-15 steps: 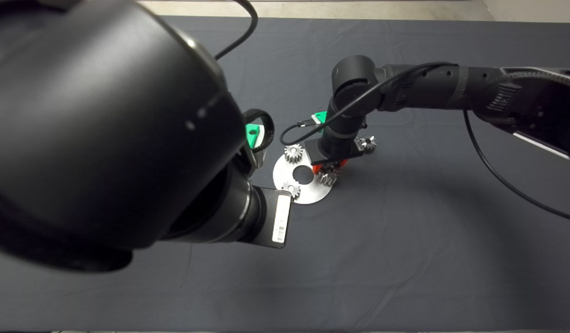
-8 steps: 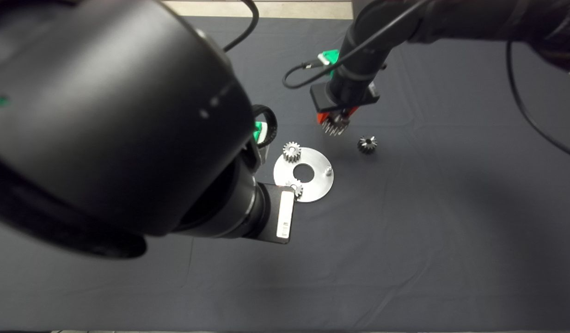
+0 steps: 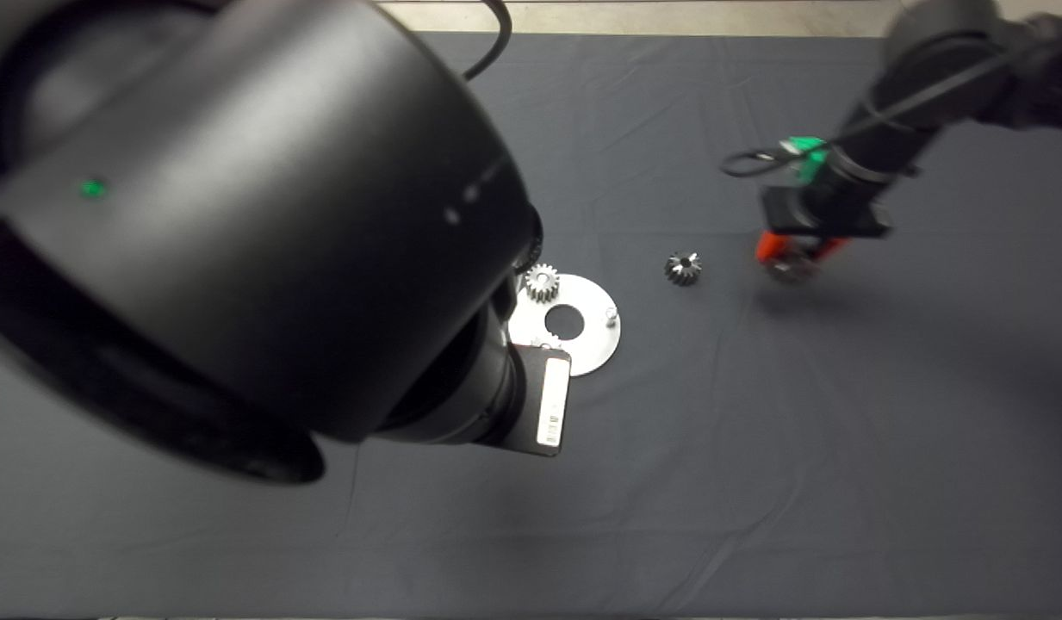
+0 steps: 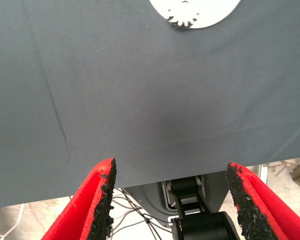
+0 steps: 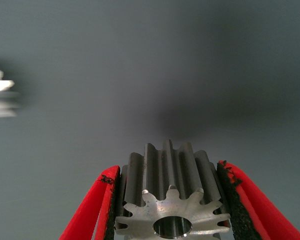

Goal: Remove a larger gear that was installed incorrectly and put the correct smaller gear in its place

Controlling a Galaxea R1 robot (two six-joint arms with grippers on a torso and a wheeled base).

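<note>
the left claw (image 4: 170, 200) is seen nearest, hung above the desk (image 3: 754, 482) w/ its pads spread wide and nothing between them; its arm blocks much of the head view. just beyond it the round steel plate (image 3: 593, 349) lies flat on the mat, w/ one bright silver gear (image 3: 542, 282) seated at its far edge, a second one partly hidden under the left arm, and a bare peg (image 3: 611, 316) on the plate's right side. past the plate, apart from it, the smaller gear (image 3: 683, 268) sits loose on the mat. farther right, the right claw (image 3: 793, 258) is held just above the mat, closed firmly on the larger gear (image 5: 170, 200), which is pinched by its toothed flanks between both pads. judged step: removal is done, the wrong gear is off the peg and is being carried aside. next, prob.: the larger gear to be set down clear of the plate and released, then the smaller gear to be gripped squarely and its centre hole lined up over the bare peg.
</note>
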